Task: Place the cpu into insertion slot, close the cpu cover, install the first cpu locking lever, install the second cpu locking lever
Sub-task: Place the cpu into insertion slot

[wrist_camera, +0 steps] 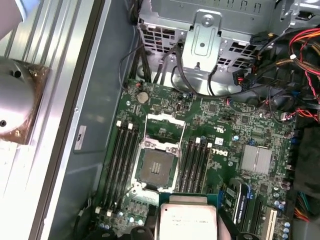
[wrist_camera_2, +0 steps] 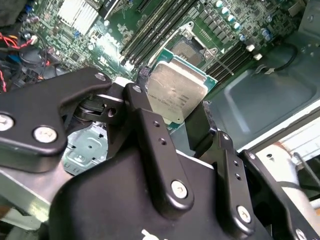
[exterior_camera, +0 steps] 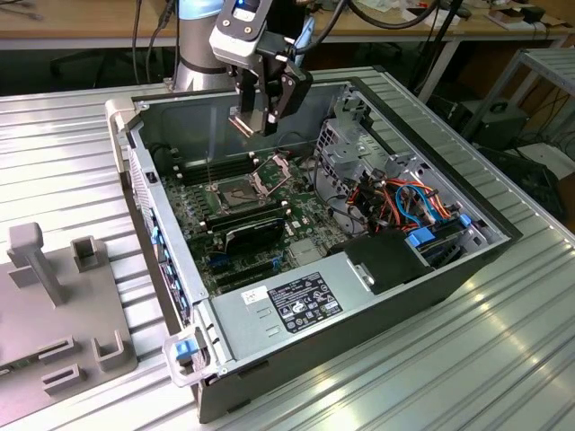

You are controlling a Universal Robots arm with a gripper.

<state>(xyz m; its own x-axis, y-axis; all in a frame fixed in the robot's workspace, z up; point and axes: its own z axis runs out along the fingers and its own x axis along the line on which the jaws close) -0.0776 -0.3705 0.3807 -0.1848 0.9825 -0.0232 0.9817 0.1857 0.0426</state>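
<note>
High over the open insertion slot (wrist_camera: pixel 157 167), the gripper (wrist_camera_2: pixel 170 107) pinches the cpu (wrist_camera_2: pixel 177 87) by opposite edges, a sound hold for a chip that looks light, rigid and likely fragile underneath.

One cpu (wrist_camera: pixel 187 217); one gripper (exterior_camera: pixel 254 124); one insertion slot (wrist_camera: pixel 157 167); one cpu cover (wrist_camera: pixel 165 117), touching the insertion slot's edge; two banks of long black memory slots (wrist_camera: pixel 120 165), one on each side of the insertion slot; one round coin battery (wrist_camera: pixel 143 97) near it, past the cover; one silver heatsink (wrist_camera: pixel 255 159) well apart from it; one computer case (exterior_camera: pixel 189 112) around it.
</note>
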